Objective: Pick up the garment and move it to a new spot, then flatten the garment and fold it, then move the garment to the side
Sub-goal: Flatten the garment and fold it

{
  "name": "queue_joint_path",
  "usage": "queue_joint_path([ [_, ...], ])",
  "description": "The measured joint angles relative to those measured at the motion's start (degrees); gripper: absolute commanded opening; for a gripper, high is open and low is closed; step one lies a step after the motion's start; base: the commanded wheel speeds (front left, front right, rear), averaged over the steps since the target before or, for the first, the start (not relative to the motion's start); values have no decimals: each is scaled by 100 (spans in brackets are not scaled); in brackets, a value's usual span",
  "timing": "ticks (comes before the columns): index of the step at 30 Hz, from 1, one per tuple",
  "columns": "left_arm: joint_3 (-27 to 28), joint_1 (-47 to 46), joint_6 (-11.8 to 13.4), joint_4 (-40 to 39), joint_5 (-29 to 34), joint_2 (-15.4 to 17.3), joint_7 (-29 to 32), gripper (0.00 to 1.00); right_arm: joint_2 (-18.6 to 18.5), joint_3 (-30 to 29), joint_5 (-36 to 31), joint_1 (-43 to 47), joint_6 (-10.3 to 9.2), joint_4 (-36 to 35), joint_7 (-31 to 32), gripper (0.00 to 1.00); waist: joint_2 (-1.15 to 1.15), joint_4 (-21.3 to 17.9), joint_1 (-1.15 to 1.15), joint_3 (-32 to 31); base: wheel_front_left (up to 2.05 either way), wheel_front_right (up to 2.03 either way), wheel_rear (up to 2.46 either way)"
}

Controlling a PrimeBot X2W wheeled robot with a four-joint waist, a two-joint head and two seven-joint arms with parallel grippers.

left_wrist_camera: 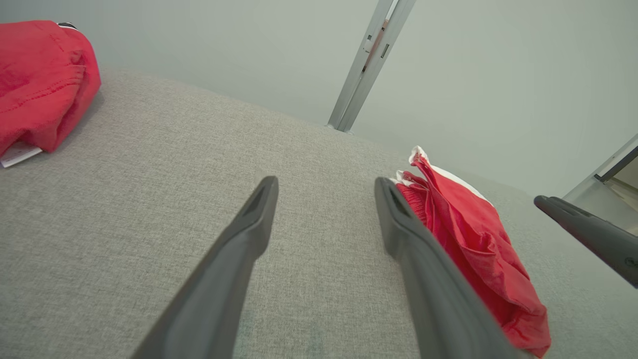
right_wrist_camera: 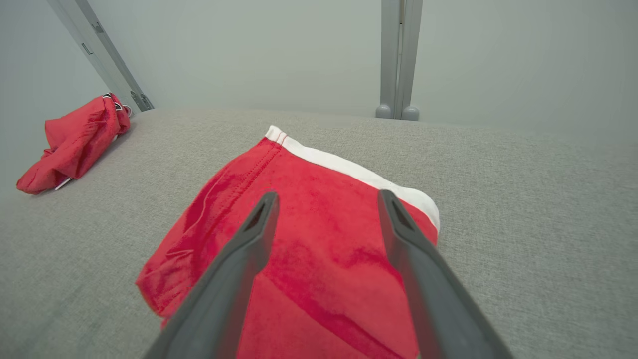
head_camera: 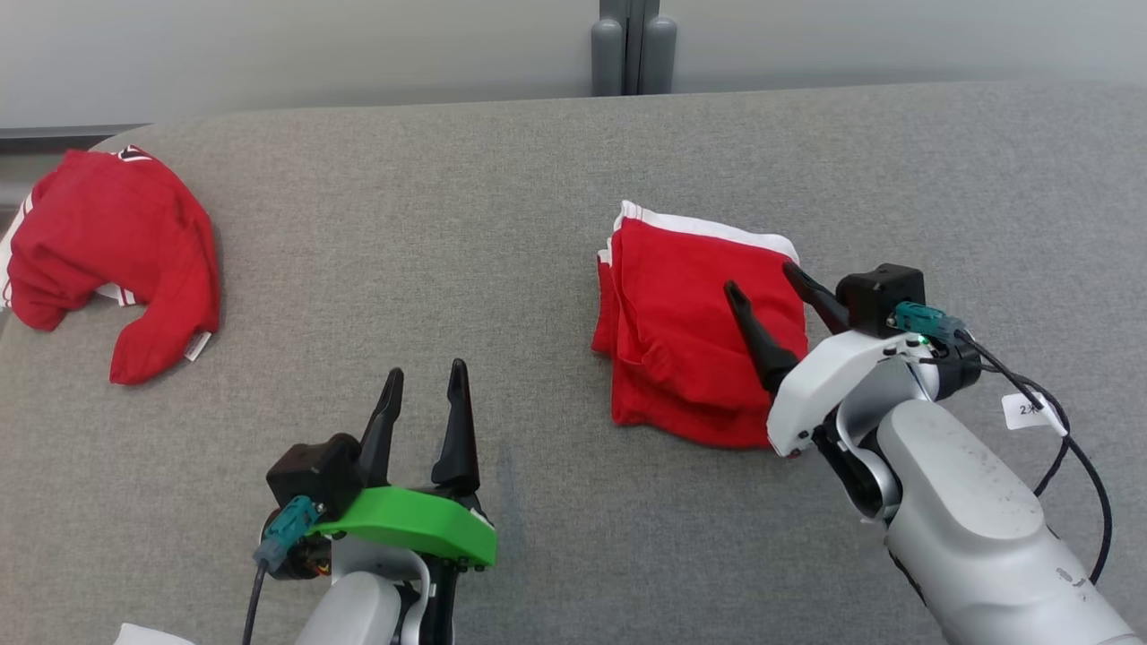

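Most of the task seems done: the garment lies folded into a compact packet of several layers on the grey table, right of the middle. The pick-up, flattening and folding therefore look finished. What may be left is the move to the side (I cannot tell whether this spot already counts as that). The garment is red with a white band along its far edge. Its layers are stacked a bit unevenly, with stepped edges at the near left, and the top is smooth apart from a few soft creases. The right gripper is just over its right part, fingers spread apart and holding nothing. The left gripper hovers over bare table well to the left, fingers also apart and empty. A crumpled red heap lies at the far left edge.
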Motion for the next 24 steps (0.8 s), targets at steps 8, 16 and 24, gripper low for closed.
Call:
queue_joint_path([
  [8,-37,-75,-14,44,0,-10,0,100,338,538,-211,67,0,360,167,0,0,128,0,99,0,0,0],
  [16,21,-94,-14,48,0,-13,-1,100,583,1329,-65,-55,0,856,204,0,0,350,0,156,0,0,0],
  [24,118,-94,-38,49,25,-16,-1,100,630,1789,177,-279,0,1181,-174,0,0,313,0,146,0,0,0],
])
